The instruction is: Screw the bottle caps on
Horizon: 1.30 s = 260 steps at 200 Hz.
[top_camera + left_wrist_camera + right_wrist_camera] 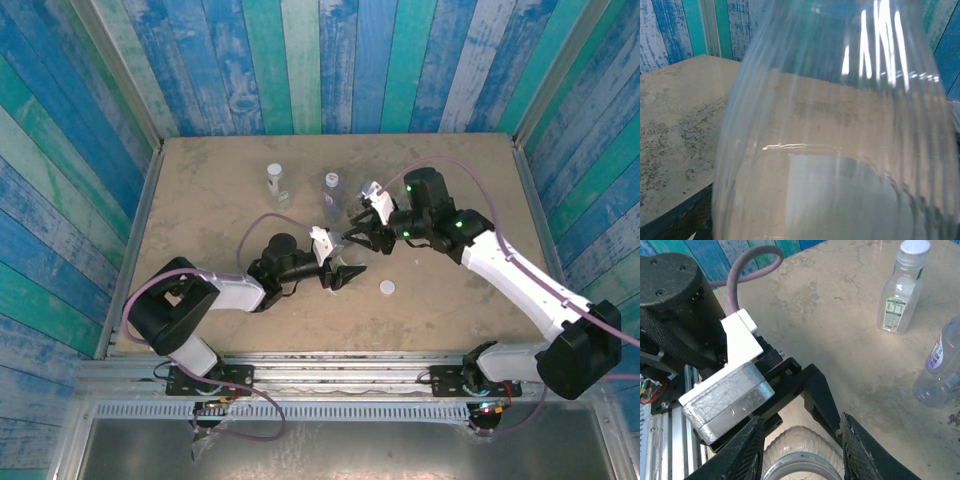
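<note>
A nearly plain clear bottle (840, 125) stands between the jaws of my left gripper (338, 272), near the table's middle. One left finger (821, 395) lies against its ribbed shoulder (805, 437). My right gripper (350, 240) comes down from above, its fingers (854, 450) shut on either side of that bottle's neck. A green-labelled bottle (275, 182) (900, 295) stands capped at the back. Beside it stands a purple-labelled bottle (331, 187) (940, 370), its top unclear. A loose white cap (387, 288) lies on the table.
The tan table (200, 200) is walled by blue-green planks at the back and sides. The two arms meet close together over the middle. A metal rail (330, 370) runs along the near edge.
</note>
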### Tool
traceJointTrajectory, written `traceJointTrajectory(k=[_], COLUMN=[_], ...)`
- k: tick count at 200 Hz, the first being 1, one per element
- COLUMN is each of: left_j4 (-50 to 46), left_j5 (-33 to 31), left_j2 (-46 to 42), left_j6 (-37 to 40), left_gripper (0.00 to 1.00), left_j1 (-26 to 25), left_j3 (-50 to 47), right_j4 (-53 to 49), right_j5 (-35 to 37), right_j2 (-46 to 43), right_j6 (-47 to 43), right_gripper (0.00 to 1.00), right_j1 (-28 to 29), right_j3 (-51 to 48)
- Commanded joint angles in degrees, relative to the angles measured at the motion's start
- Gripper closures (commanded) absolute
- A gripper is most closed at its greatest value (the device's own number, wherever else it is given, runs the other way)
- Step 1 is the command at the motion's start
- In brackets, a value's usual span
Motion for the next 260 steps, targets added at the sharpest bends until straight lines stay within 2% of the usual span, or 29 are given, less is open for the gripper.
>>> traceJointTrajectory(k=[1, 24, 52, 79, 107, 122, 141, 164, 182, 212, 224, 260], left_j4=[0.5, 0.3, -0.2, -0.2, 0.4, 1.1, 3.0, 7.1, 8.2, 11.7, 12.6, 13.9], left_j5=[-1.0, -0.6, -0.2, -0.2, 0.3, 0.4, 0.1, -1.2, -2.2, -3.0, -3.4, -3.2], left_j2=[-3.6, -3.5, -3.4, -3.5, -3.1, -2.5, -1.8, -1.1, -0.8, -0.3, -0.2, 0.8], left_j6=[0.2, 0.2, 0.2, -0.1, -0.4, -0.7, -1.2, -1.6, -1.1, -0.2, -0.2, -0.2], left_gripper=[0.18, 0.16, 0.24, 0.25, 0.36, 0.43, 0.42, 0.42, 0.39, 0.39, 0.39, 0.4], left_j1=[0.2, 0.2, 0.1, 0.2, 0.1, 0.2, 0.2, 0.1, 0.1, 0.2, 0.1, 0.1], left_j3=[1.4, 1.7, 2.0, 2.0, 2.0, 1.9, 1.6, -0.2, -1.5, -3.8, -4.2, -3.7], right_j4=[-4.8, -6.1, -6.1, -7.9, -8.3, -8.1, -7.9, -7.0, -4.3, -0.3, 0.7, 2.8], right_j5=[1.9, 3.0, 2.8, 4.2, 4.9, 5.2, 7.8, 11.4, 11.7, 12.6, 14.5, 14.7], right_j2=[1.6, 2.6, 3.0, 4.1, 4.5, 4.3, 4.0, 2.8, 0.7, -3.0, -4.3, -6.0], right_j6=[-2.1, -3.2, -3.4, -4.1, -3.8, -3.3, -1.5, 1.8, 4.5, 10.4, 12.8, 16.1], right_gripper=[0.74, 0.74, 0.74, 0.75, 0.72, 0.67, 0.56, 0.32, 0.23, 0.21, 0.21, 0.3], right_j1=[0.8, 1.0, 1.1, 1.2, 1.2, 1.2, 1.2, 1.2, 1.2, 1.2, 3.6, 5.1], right_j3=[2.5, 3.6, 4.1, 5.0, 5.4, 5.6, 6.4, 6.0, 3.7, -0.9, -2.9, -6.9])
